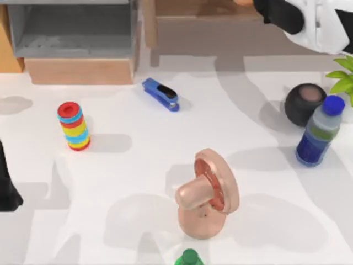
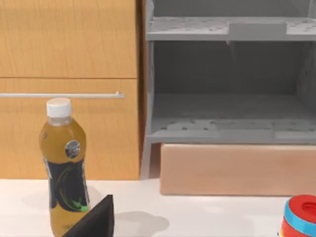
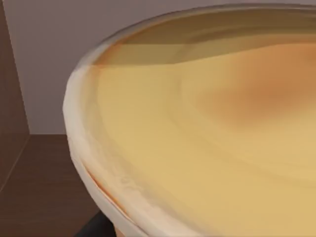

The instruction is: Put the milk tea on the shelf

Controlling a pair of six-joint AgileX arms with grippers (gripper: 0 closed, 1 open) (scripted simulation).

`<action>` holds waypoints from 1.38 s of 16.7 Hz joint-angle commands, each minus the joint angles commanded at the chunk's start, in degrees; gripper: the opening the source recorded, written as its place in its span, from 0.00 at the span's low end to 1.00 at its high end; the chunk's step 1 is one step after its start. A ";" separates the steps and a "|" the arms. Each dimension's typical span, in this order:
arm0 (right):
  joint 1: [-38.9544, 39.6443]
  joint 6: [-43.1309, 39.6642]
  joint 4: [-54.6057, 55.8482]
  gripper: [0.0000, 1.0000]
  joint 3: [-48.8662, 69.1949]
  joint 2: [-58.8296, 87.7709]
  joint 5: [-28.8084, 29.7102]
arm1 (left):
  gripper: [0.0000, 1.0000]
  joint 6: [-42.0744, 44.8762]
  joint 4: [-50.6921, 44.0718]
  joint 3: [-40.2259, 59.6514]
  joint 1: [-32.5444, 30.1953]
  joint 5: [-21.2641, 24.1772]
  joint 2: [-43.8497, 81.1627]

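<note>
The milk tea [image 3: 197,148] sits very close in the right wrist view: a cup with a cream rim and a tan top, with dark brown surfaces and a pale wall behind it. In the top view my right arm [image 1: 311,22] reaches in from the back right corner, with its dark end over the shelf [image 1: 209,14]. The shelf is a light-brown wooden board with a side post and a grey-brown panel below. Part of the cup shows at the top edge of the top view. My left gripper [image 1: 6,190] is parked at the table's left edge.
A grey-lined box compartment [image 1: 71,33] stands back left. The table holds a blue stapler [image 1: 161,94], a stack of coloured rings [image 1: 73,126], a pink mushroom-shaped object [image 1: 207,196], a black ball [image 1: 304,102], a blue bottle [image 1: 320,132] and a green cap [image 1: 189,258]. A yellow bottle [image 2: 65,168] stands by the wooden cabinet [image 2: 69,74].
</note>
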 joint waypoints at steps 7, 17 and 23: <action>-1.54 -0.24 2.68 0.00 4.19 5.94 -1.40 | 1.00 0.00 0.00 0.00 0.00 0.00 0.00; -1.54 -0.24 2.68 0.60 4.19 5.94 -1.40 | 1.00 0.00 0.00 0.00 0.00 0.00 0.00; -1.54 -0.24 2.68 1.00 4.19 5.94 -1.40 | 1.00 0.00 0.00 0.00 0.00 0.00 0.00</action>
